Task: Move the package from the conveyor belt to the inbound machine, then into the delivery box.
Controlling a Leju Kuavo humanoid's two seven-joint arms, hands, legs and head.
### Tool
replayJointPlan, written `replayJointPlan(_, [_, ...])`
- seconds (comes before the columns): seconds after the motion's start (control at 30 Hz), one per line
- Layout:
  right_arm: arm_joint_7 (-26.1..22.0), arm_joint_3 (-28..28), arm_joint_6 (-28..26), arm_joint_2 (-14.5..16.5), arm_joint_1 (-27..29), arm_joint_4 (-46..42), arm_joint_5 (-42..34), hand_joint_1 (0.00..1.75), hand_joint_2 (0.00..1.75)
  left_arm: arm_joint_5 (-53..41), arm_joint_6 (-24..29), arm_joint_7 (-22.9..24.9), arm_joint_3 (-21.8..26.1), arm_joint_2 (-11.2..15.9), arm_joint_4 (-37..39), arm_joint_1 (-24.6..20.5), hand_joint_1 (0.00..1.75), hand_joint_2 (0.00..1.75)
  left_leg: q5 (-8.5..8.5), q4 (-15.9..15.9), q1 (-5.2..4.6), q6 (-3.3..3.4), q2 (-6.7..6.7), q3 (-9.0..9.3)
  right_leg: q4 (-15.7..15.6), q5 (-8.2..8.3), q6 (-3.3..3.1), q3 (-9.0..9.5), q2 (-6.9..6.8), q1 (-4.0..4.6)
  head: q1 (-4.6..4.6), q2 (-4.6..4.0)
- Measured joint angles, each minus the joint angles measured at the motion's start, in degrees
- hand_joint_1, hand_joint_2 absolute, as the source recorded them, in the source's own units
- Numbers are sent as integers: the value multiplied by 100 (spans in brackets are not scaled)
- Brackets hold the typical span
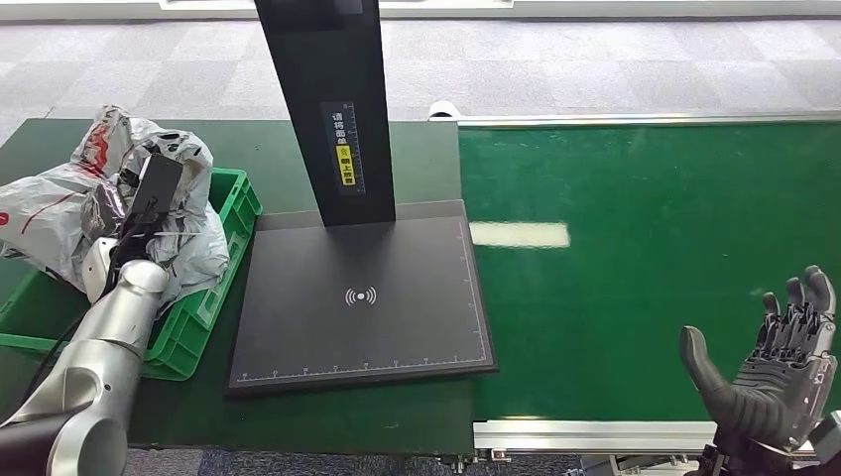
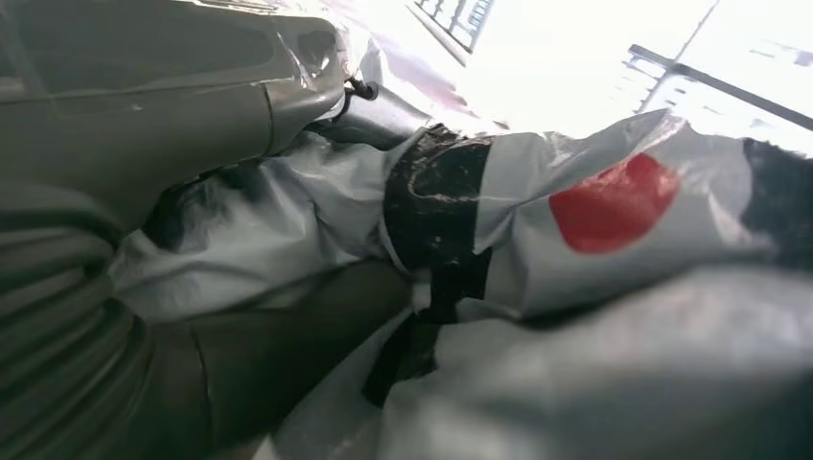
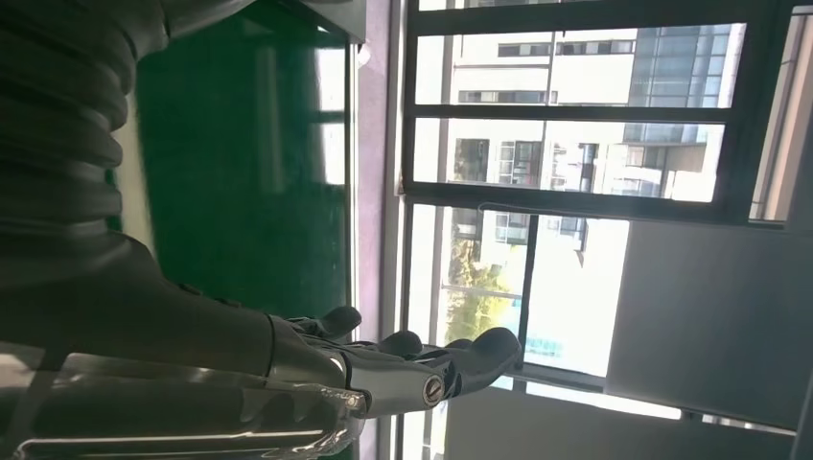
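In the left wrist view, package [image 2: 575,249] shows a red mark.

My dark green table [image 1: 298,159] carries the green delivery box [image 1: 203,317] at its left and, just beside it, the flat black inbound machine [image 1: 362,297] with its upright post. To my right the green conveyor belt [image 1: 645,268] adjoins the table.

Glossy, crinkled package [image 1: 60,213], seemingly plastic film; matt scanner plate [image 1: 362,297].
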Motion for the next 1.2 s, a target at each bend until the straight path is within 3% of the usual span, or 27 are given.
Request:
replayJointPlan(0.17, [65, 4, -91, -19, -24, 78, 7, 0, 175, -43, 572, 15, 149, 50, 266, -29, 0, 175, 3, 0, 1, 0, -1, 1, 4, 0, 0, 0, 0, 1, 0, 0])
replayJointPlan(0.33, [109, 57, -257, -56, -30, 138, 39, 0, 175, 728, 839, -805, 577, 38, 235, -33, 0, 175, 3, 0, 1, 0, 0, -1, 5, 0, 0, -5, 0, 1, 1, 0])
replayJointPlan(0.43, [110, 83, -283, -75, -29, 168, 42, 0, 175, 1405, 330, -1203, 851, -8, 108, -32, 0, 175, 3, 1, 0, 0, -1, -5, 5, 0, 0, -8, -1, 0, 0, 0])
replayJointPlan(0.53, [110, 90, -286, -81, -37, 209, 71, 0, 175, 3461, -1026, -1996, 1310, -173, -365, 36, 0, 175, 3, 1, 0, 1, 1, -10, 5, 1, 0, -11, 1, 0, 3, 0])
replayJointPlan(0.6, [109, 92, -286, -82, -49, 241, 99, 0, 175, 4749, -1519, -2235, 1559, -296, -889, 160, 0, 175, 3, 1, 0, 0, 10, -11, 5, 2, -1, -14, 11, 0, 2, 0])
replayJointPlan(0.67, [108, 93, -286, -83, -57, 272, 119, 0, 175, 5297, -1609, -2214, 1668, -374, -1358, 292, 0, 175, 2, 1, 0, 1, 13, -12, 5, 2, -1, -17, 16, 0, 0, 0])
replayJointPlan(0.83, [108, 100, -286, -84, -76, 322, 144, 0, 175, 5681, -1586, -2340, 1764, -487, -2063, 538, 0, 175, 3, 1, 1, 1, 1, -20, 5, 1, -1, -18, 6, 1, 1, 0])
replayJointPlan(0.97, [128, 106, -313, -75, -134, 376, 191, 0, 175, 6355, -1288, -2860, 1768, -709, -3174, 990, 0, 0, 2, 1, 0, 1, 9, -20, 6, 1, -1, -21, 13, 0, 1, 0])
replayJointPlan(1.1, [173, 110, -339, -64, -211, 448, 208, 0, 175, 6247, -1063, -3212, 1455, -1027, -4914, 1776, 0, 0, -2, 1, -3, 1, 4, -24, 4, -3, 3, -23, 9, -4, 2, 0])
replayJointPlan(1.17, [216, 139, -283, -63, -245, 502, 196, 0, 175, 5869, -1026, -3452, 1063, -1201, -5772, 2281, 0, 87, -7, 1, -5, 3, 3, -25, 1, -6, 6, -23, 8, -7, 2, 0])
replayJointPlan(1.2, [230, 150, -262, -63, -253, 517, 192, 0, 175, 5751, -1015, -3510, 948, -1246, -5977, 2409, 0, 116, -8, 1, -6, 3, 3, -25, 1, -7, 7, -23, 8, -8, 2, 0])
